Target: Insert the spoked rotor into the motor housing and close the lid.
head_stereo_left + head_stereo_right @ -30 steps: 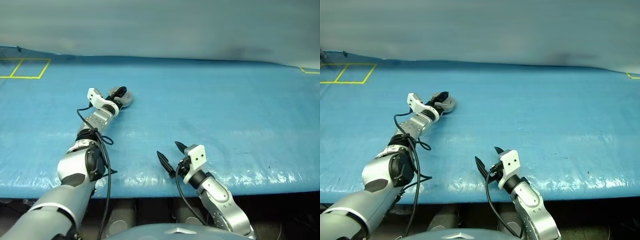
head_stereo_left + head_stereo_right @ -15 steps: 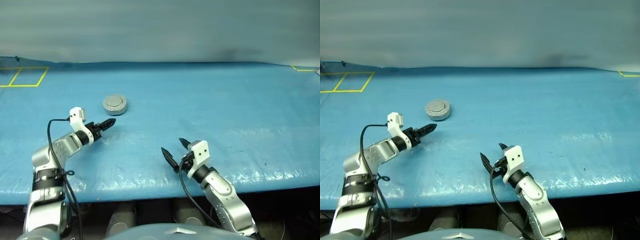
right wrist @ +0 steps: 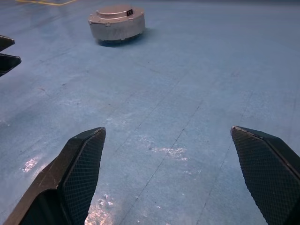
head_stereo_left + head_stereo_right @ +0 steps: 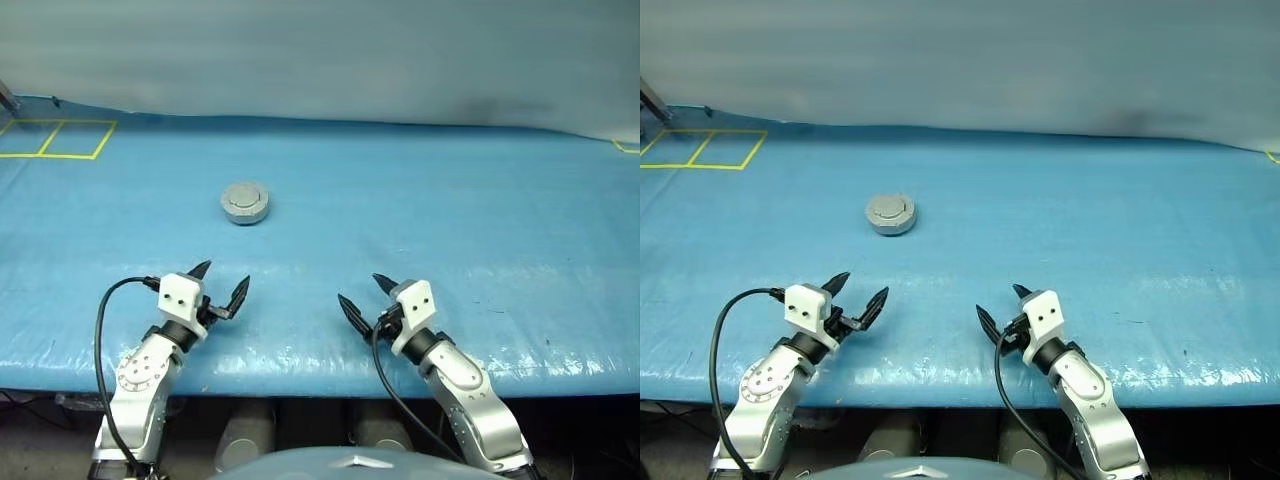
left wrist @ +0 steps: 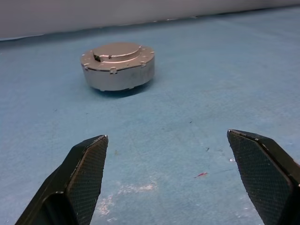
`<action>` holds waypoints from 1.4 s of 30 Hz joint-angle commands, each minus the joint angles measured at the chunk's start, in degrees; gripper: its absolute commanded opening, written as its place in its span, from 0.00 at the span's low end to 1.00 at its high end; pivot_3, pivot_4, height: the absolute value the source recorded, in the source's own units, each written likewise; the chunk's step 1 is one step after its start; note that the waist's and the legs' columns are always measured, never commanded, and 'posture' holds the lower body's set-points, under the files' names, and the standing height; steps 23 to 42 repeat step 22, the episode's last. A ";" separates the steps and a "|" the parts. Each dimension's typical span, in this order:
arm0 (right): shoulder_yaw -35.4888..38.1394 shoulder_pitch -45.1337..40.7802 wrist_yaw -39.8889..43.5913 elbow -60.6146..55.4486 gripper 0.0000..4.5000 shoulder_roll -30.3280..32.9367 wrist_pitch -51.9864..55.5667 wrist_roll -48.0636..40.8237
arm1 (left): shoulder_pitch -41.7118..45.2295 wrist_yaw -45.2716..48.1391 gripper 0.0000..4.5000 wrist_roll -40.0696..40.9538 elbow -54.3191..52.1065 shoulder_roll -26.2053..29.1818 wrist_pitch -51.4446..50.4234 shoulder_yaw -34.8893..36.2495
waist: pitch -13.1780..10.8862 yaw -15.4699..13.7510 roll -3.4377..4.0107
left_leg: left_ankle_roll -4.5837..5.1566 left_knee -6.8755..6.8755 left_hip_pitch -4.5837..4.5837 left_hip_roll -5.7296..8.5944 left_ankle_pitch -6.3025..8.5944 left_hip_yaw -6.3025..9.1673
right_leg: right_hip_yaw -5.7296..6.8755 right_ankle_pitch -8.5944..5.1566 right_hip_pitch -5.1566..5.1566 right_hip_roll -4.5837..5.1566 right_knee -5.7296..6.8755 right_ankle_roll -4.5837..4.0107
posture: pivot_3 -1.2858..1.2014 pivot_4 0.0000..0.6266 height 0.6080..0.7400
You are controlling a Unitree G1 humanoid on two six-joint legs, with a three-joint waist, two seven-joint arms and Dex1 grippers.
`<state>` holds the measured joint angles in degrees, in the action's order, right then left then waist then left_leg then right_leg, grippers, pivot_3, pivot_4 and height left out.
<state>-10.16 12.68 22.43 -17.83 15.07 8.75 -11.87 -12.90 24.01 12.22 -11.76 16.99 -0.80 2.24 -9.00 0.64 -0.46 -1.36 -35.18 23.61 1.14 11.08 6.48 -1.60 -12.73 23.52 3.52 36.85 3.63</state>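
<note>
The motor housing (image 4: 245, 203) is a round silver can standing on the blue table cover, left of centre. Its plain grey lid (image 5: 117, 50) lies flat and shut on top. The spoked rotor is hidden from view. My left gripper (image 4: 223, 277) hovers open and empty near the front edge, well short of the housing. My right gripper (image 4: 360, 291) is beside it to the right, also open and empty. Both wrist views look along the cover at the housing (image 3: 117, 23), far beyond the fingertips.
Yellow tape squares (image 4: 58, 140) mark the far left corner of the blue table cover (image 4: 450, 220). A grey backdrop rises behind the table's far edge. The front edge runs just below both grippers.
My left arm has pulled back from the housing to the front edge and its wrist has rolled. The housing now stands uncovered with its lid shut. The right gripper has barely shifted.
</note>
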 commanded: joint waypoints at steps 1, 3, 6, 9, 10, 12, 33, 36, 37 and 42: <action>1.04 0.21 -0.08 -2.87 1.00 -0.19 -1.10 -0.07 | -0.32 1.00 0.99 -1.28 -1.68 0.39 3.19 -0.69 | 0.00 0.01 0.01 | 0.00 0.01 0.00 0.01 0.00 0.03 | 0.03 0.00 0.00 0.00 0.01 0.00 | 0.52 0.24 1.00; 1.09 0.33 -0.19 -2.87 1.00 -0.24 -0.82 -0.03 | -0.12 1.68 0.99 -1.48 -1.19 0.75 3.13 -1.09 | 0.00 0.03 0.01 | 0.00 0.01 0.00 0.01 0.00 0.04 | 0.06 0.00 -0.01 0.00 0.01 0.00 | 0.52 0.24 1.00; 1.07 0.46 -0.46 -2.83 1.00 -0.43 -0.69 0.16 | 0.04 1.59 0.99 -1.50 -0.74 0.44 3.39 -0.97 | 0.00 0.08 0.01 | 0.00 -0.02 0.00 0.02 0.00 0.04 | 0.06 0.00 -0.02 0.00 0.01 0.00 | 0.52 0.24 1.00; 1.06 0.67 -0.67 -2.87 1.00 -0.84 -0.69 -0.14 | 0.11 1.39 0.99 -1.60 -0.34 0.31 3.77 -0.85 | 0.00 0.10 0.01 | 0.01 -0.02 -0.01 0.02 0.00 0.04 | 0.06 0.00 -0.03 0.00 0.01 0.00 | 0.52 0.24 1.00; 1.13 0.80 -0.81 -2.88 1.00 -1.09 -0.63 -0.38 | 0.14 1.36 0.99 -1.62 -0.20 0.31 3.90 -0.83 | 0.00 0.10 0.01 | 0.00 -0.02 -0.01 0.02 0.00 0.05 | 0.06 0.00 -0.03 0.00 0.01 0.00 | 0.52 0.24 1.00; 1.01 1.00 -0.92 -2.80 1.00 -1.24 -0.81 -0.08 | 0.20 1.27 0.99 -1.82 0.17 0.43 4.02 -0.81 | 0.00 0.10 0.01 | 0.01 -0.02 -0.01 0.02 0.00 0.05 | 0.07 0.00 -0.03 0.00 0.02 0.00 | 0.52 0.24 1.00; 0.88 2.16 -1.26 -3.26 1.00 -1.32 -0.84 0.65 | 0.81 2.36 0.99 -1.52 1.50 0.19 3.66 -1.15 | 0.00 0.11 0.01 | 0.01 -0.03 -0.02 0.02 0.00 0.06 | 0.08 0.00 -0.05 0.00 0.03 0.00 | 0.52 0.24 1.00; 0.88 2.16 -1.26 -3.26 1.00 -1.32 -0.84 0.65 | 0.81 2.36 0.99 -1.52 1.50 0.19 3.66 -1.15 | 0.00 0.11 0.01 | 0.01 -0.03 -0.02 0.02 0.00 0.06 | 0.08 0.00 -0.05 0.00 0.03 0.00 | 0.52 0.24 1.00; 0.88 2.16 -1.26 -3.26 1.00 -1.32 -0.84 0.65 | 0.81 2.36 0.99 -1.52 1.50 0.19 3.66 -1.15 | 0.00 0.11 0.01 | 0.01 -0.03 -0.02 0.02 0.00 0.06 | 0.08 0.00 -0.05 0.00 0.03 0.00 | 0.52 0.24 1.00; 0.88 2.16 -1.26 -3.26 1.00 -1.32 -0.84 0.65 | 0.81 2.36 0.99 -1.52 1.50 0.19 3.66 -1.15 | 0.00 0.11 0.01 | 0.01 -0.03 -0.02 0.02 0.00 0.06 | 0.08 0.00 -0.05 0.00 0.03 0.00 | 0.52 0.24 1.00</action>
